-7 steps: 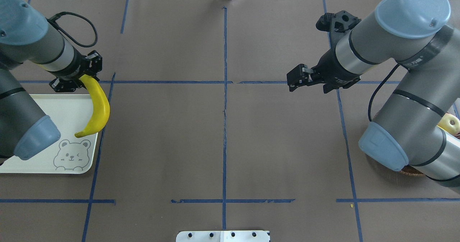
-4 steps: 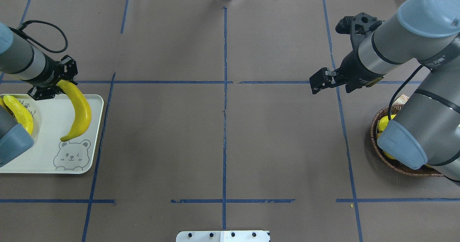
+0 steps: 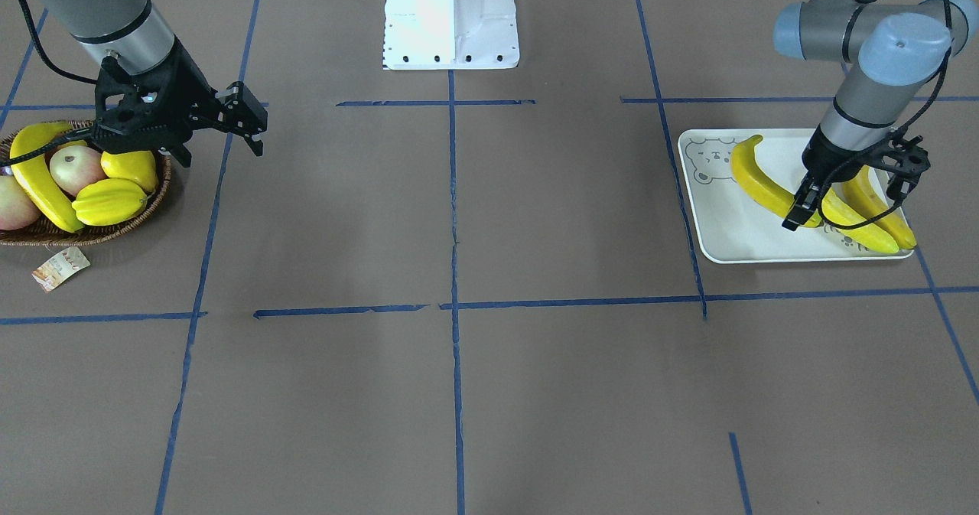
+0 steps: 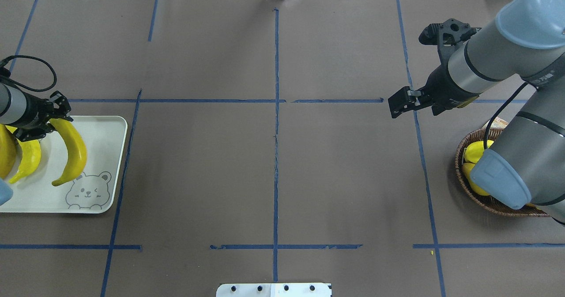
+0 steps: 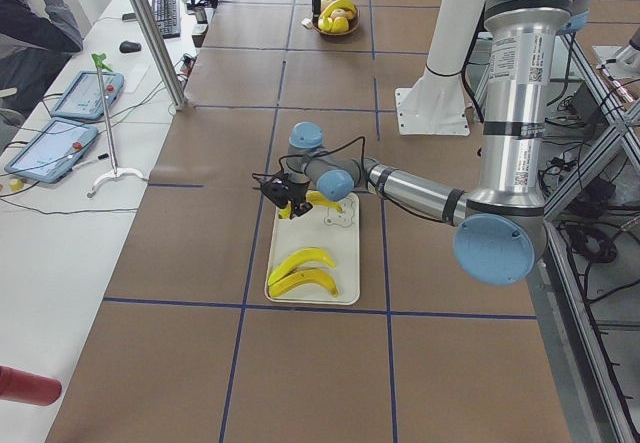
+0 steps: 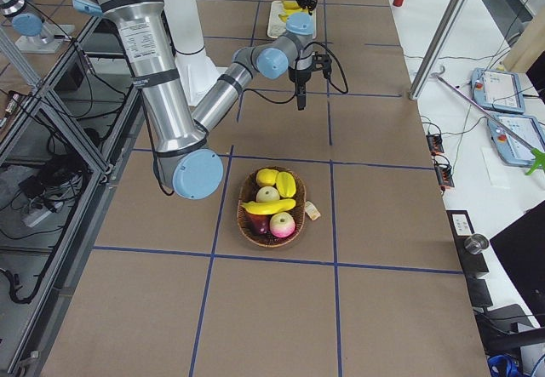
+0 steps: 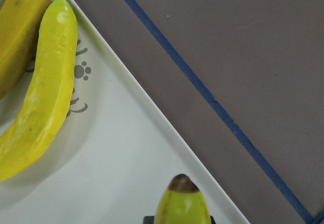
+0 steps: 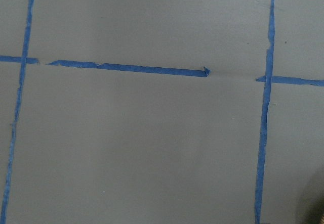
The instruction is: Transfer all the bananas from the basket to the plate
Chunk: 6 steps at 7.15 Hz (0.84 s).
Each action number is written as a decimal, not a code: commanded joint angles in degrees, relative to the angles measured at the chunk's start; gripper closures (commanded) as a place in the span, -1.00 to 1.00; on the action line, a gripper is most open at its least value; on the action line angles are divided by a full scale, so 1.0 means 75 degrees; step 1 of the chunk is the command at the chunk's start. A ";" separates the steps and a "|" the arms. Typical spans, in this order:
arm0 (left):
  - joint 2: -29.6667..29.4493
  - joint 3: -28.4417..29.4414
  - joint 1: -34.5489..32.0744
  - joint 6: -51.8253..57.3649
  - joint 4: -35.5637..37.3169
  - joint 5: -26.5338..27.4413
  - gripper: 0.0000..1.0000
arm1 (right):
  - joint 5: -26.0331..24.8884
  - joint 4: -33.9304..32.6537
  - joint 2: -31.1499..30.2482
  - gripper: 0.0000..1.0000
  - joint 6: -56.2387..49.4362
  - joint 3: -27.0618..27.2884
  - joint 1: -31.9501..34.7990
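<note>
Overhead exterior view: our left gripper (image 4: pixel 39 122) is clamped on one end of a banana (image 4: pixel 73 153) that curves down over the plate (image 4: pixel 106 129), beside two bananas lying there. Our right gripper (image 4: pixel 397 105) hangs empty, jaws wide open, near the basket (image 4: pixel 461 156)

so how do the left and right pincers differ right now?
Left pincer is shut on a banana over the plate; right pincer carries nothing. The left points down at the plate; the right also points down, over bare table beside the basket. Both are black, two-fingered.
</note>
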 commanded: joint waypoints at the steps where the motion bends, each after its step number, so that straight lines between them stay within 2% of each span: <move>1: 0.0010 0.0637 -0.0518 0.0932 -0.0304 -0.0010 0.47 | -0.0004 0.0004 -0.0001 -0.99 -0.0001 0.0009 -0.0005; 2: 0.0010 0.0721 -0.0579 0.1297 -0.0304 -0.0022 0.34 | -0.0004 0.0016 -0.0001 -0.99 -0.0001 0.0009 -0.0017; 4: 0.0022 0.0989 -0.0580 0.1453 -0.0641 -0.0022 -0.52 | 0.0007 0.0016 -0.0001 -0.99 -0.0001 -0.0003 -0.0005; 5: 0.0033 0.1293 -0.0591 0.1488 -0.1177 -0.0034 -1.00 | -0.0004 0.0016 -0.0001 -0.99 -0.0001 -0.0003 -0.0005; 6: 0.0173 0.1250 -0.0661 0.1883 -0.1252 -0.0185 -1.00 | 0.0007 0.0016 -0.0001 -0.99 -0.0013 -0.0003 -0.0005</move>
